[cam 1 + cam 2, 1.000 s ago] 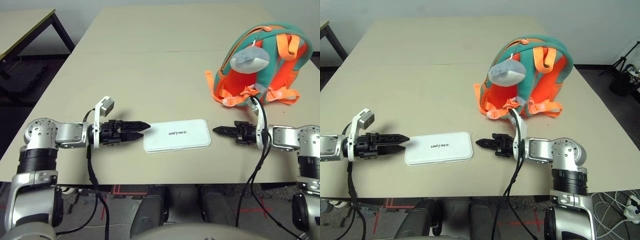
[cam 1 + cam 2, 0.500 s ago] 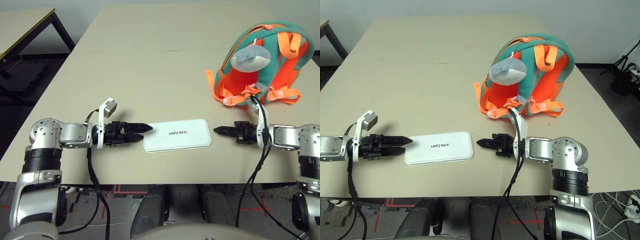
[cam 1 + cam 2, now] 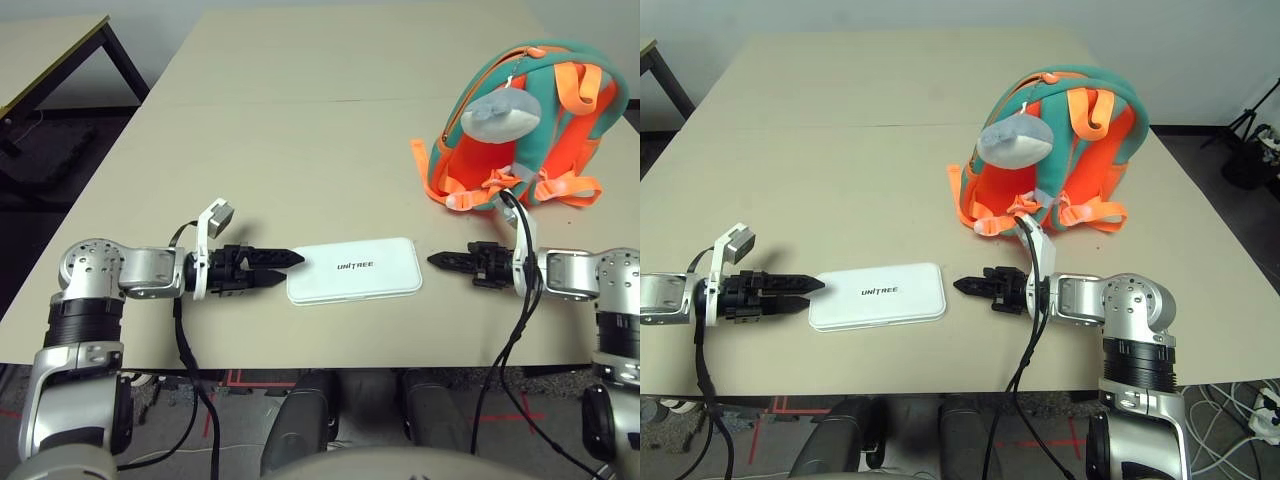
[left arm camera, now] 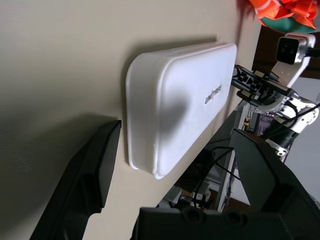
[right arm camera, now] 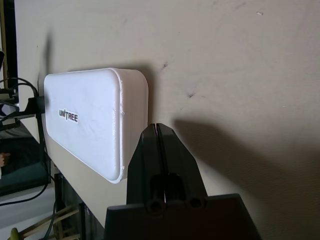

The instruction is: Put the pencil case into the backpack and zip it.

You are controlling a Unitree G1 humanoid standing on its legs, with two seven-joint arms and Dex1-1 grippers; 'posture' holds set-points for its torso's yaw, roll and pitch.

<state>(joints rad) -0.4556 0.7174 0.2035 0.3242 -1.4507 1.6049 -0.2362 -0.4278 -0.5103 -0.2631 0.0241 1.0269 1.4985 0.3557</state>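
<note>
The pencil case (image 3: 354, 269) lies flat near the front edge of the surface (image 3: 300, 150), between the two grippers. It looks stiff, smooth and light, likely slippery; a pinch across a short end seems the best hold. The left gripper (image 3: 287, 264) hangs just beside its left end, fingers spread, holding nothing. The right gripper (image 3: 440, 261) sits a little off the right end, clenched and empty. The backpack (image 3: 525, 125) stands well apart at the far right, its grey plush charm (image 3: 497, 116) dangling in front; nothing lies between.
</note>
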